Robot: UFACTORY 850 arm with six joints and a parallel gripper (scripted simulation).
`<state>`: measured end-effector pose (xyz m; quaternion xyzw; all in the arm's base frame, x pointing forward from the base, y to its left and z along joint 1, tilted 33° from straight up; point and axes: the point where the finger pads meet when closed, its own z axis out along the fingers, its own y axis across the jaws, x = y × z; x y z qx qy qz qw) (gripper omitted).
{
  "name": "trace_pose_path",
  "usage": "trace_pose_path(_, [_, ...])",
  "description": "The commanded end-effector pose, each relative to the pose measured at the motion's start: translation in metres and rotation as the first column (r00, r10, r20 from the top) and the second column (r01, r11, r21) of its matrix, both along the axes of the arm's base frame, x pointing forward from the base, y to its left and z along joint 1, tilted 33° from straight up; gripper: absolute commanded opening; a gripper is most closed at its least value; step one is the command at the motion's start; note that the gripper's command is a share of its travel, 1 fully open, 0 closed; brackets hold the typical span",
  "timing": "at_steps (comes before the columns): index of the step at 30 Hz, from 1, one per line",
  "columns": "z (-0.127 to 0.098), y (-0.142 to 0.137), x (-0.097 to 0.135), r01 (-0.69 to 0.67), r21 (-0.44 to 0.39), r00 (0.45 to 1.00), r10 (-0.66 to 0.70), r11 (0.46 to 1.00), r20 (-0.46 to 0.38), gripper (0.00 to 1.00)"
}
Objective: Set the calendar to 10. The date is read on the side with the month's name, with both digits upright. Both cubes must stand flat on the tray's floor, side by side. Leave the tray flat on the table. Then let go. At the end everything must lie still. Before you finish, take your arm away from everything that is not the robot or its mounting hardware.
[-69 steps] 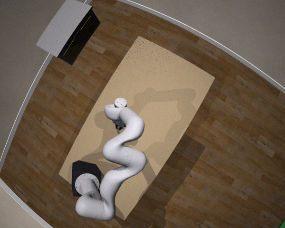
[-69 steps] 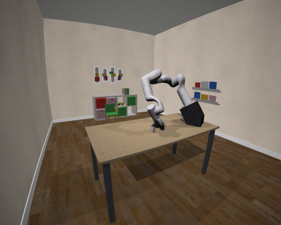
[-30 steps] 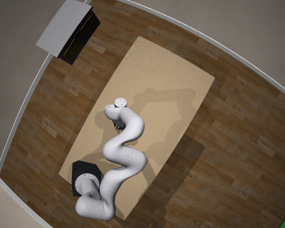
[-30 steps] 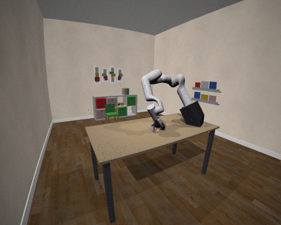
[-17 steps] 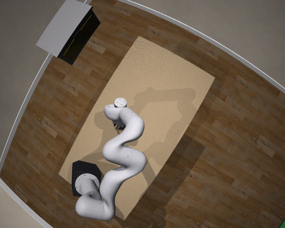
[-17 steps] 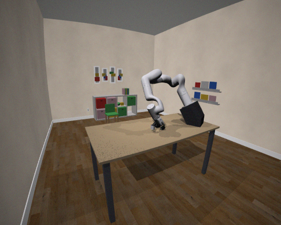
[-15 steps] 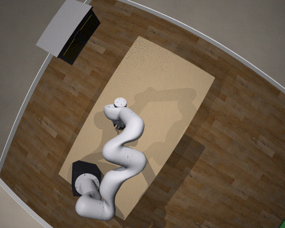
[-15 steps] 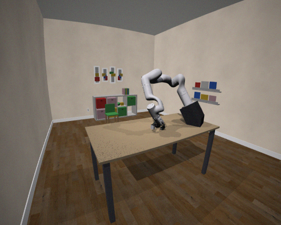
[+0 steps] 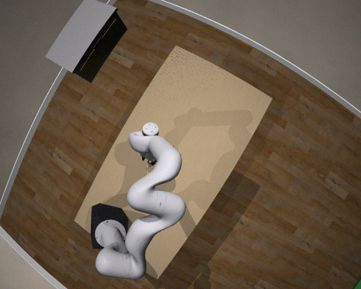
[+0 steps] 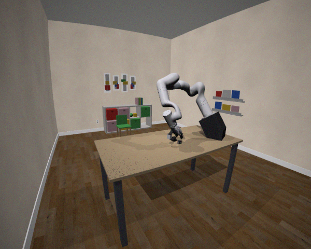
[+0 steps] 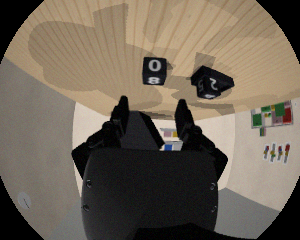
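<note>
In the wrist view, a black cube showing a white 0 (image 11: 154, 70) lies on the table just beyond my fingertips. A second black cube showing a 2 (image 11: 212, 82) lies tilted to one side of it, apart from it. My gripper (image 11: 152, 105) is open and empty, and its fingers stand clear of the 0 cube. In the exterior view the gripper (image 10: 177, 134) hangs low over the table with the two dark cubes (image 10: 176, 140) just below it. A small pale piece (image 10: 168, 136) sits beside them; I cannot tell what it is. The tray is not plainly visible in any view.
The arm's black base block (image 10: 212, 129) stands at the table's far right corner. In the overhead view the arm (image 9: 156, 174) hides the cubes. A shelf unit and a green chair (image 10: 123, 123) stand by the back wall.
</note>
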<state>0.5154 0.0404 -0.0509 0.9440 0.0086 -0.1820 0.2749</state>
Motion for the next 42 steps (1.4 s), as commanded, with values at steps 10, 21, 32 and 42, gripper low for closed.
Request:
trace_pose_path(10, [0.0173, 0.0098, -0.0047, 0.0, 0.0, 1.0, 0.0, 1.0, 0.001, 0.71])
trace_pose_path(21, [0.0178, 0.005, -0.0028, -0.045, -0.015, 0.996, 0.046, 0.999, 0.081, 0.71])
trace_pose_path(32, [0.0187, 0.0099, -0.0104, -0.16, 0.015, 0.954, 0.151, 0.987, 0.259, 0.71])
trace_pose_path(42, [0.0192, 0.0075, -0.0101, -0.171, 0.004, 0.947, 0.163, 0.985, 0.277, 0.71])
